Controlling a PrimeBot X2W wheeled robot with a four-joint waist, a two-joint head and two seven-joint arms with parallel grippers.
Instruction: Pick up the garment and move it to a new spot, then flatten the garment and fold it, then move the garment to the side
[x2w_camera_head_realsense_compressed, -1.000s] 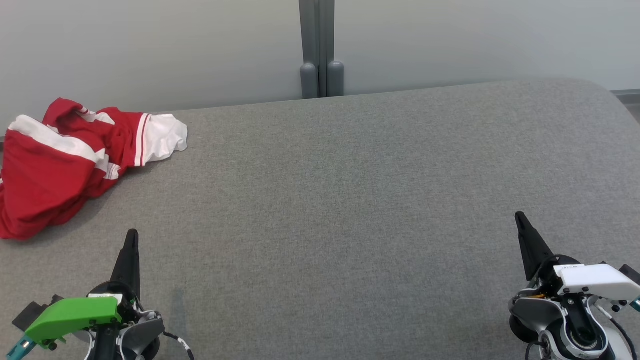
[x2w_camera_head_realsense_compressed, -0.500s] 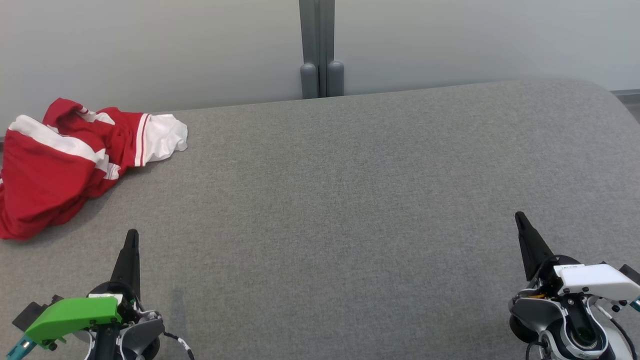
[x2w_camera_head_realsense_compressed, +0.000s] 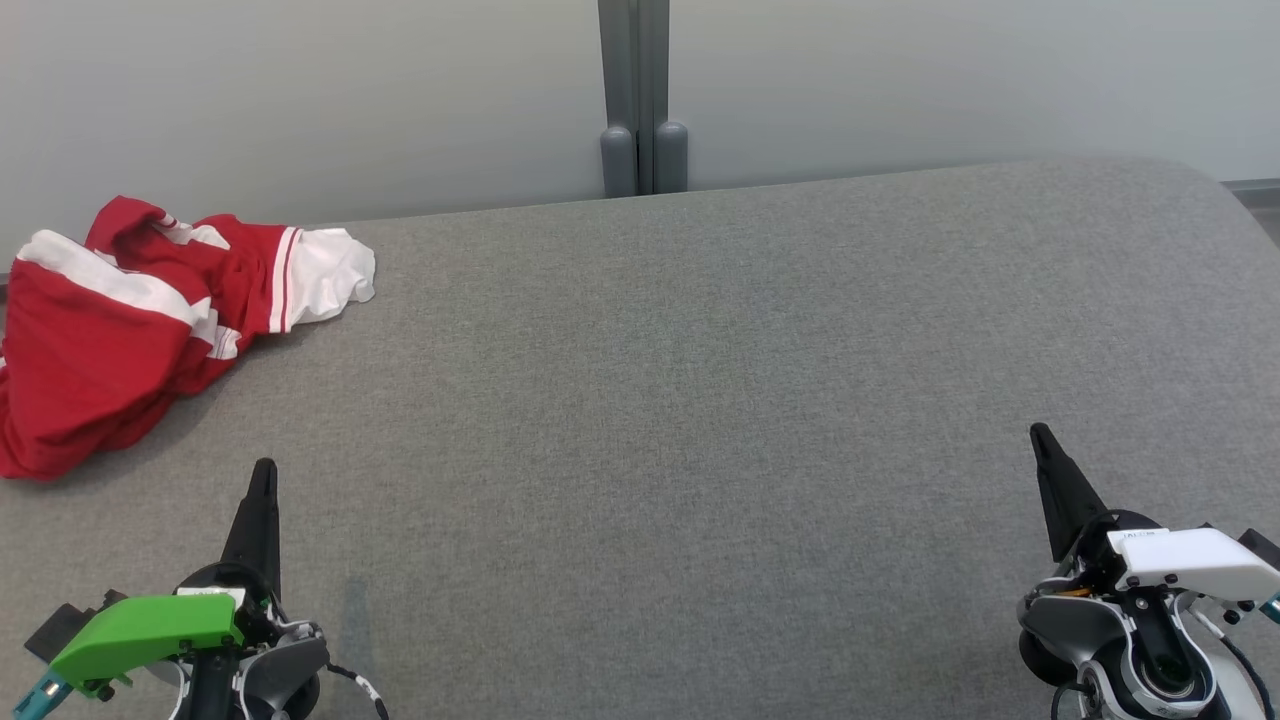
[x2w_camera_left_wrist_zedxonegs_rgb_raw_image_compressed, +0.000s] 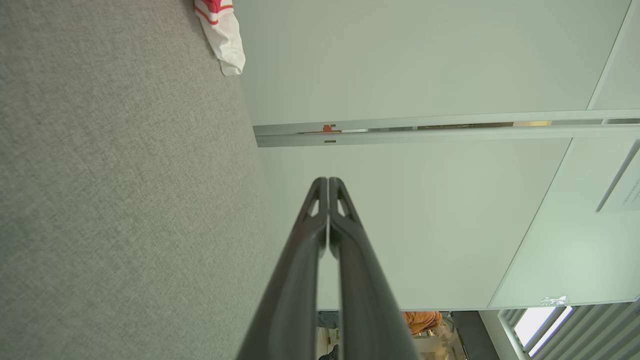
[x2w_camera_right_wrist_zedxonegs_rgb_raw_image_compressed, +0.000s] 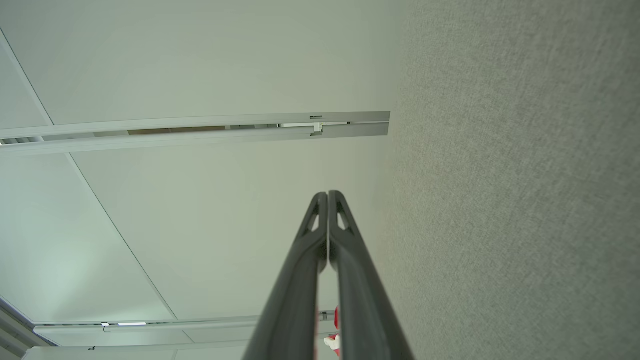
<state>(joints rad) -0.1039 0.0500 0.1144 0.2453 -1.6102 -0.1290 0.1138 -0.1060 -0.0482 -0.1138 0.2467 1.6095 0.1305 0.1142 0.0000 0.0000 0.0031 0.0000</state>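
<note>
Both closed and empty, left claw (x2w_camera_head_realsense_compressed: 264, 475) and right claw (x2w_camera_head_realsense_compressed: 1040, 440); garment (x2w_camera_head_realsense_compressed: 110, 330) cropped at left edge.

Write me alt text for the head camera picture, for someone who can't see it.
A crumpled red and white garment lies at the far left of a grey fabric-covered table, untouched. The left gripper and right gripper, both shut, sit at the near corners, fingers pointing toward a pale wall.

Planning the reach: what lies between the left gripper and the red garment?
Nothing but bare grey surface between left gripper and garment, per the head view.
</note>
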